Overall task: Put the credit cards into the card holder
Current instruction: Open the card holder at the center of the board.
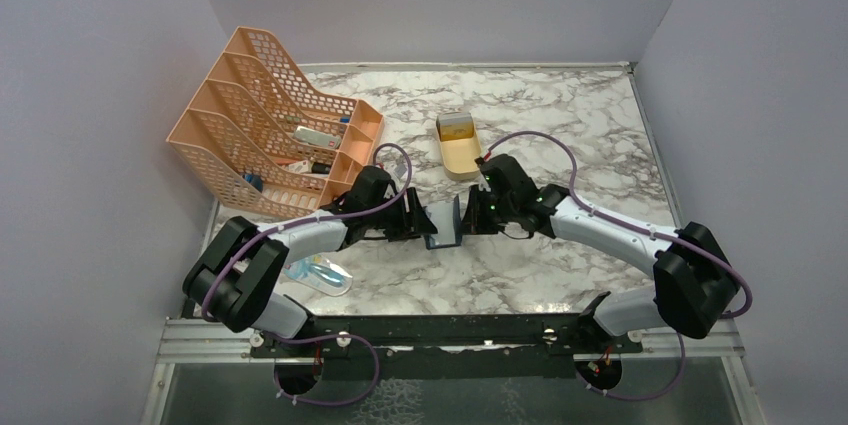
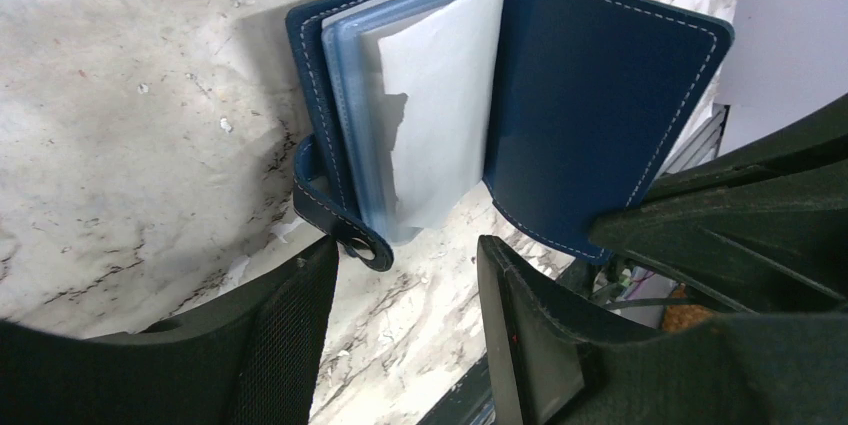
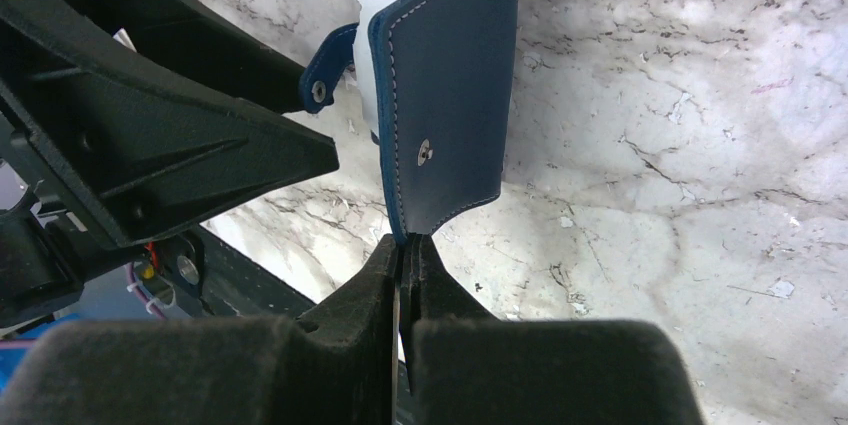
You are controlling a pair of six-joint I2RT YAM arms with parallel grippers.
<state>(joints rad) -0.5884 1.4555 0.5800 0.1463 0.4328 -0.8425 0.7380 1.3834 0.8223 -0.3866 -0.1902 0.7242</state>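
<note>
The navy-blue card holder lies open with its cover raised mid-table between both grippers. My right gripper is shut on the edge of its outer cover, close to the snap button. My left gripper is open a little short of the holder's inner side; nothing lies between its fingers, and the snap strap hangs by the tip of its left finger. Pale plastic pockets fan out inside the holder. A yellowish credit card lies at the far end of the tan tray.
An orange mesh file rack with small items stands at the back left. The tan oval tray sits just behind the right gripper. A blue-patterned packet lies near the left arm's base. Walls close in on both sides.
</note>
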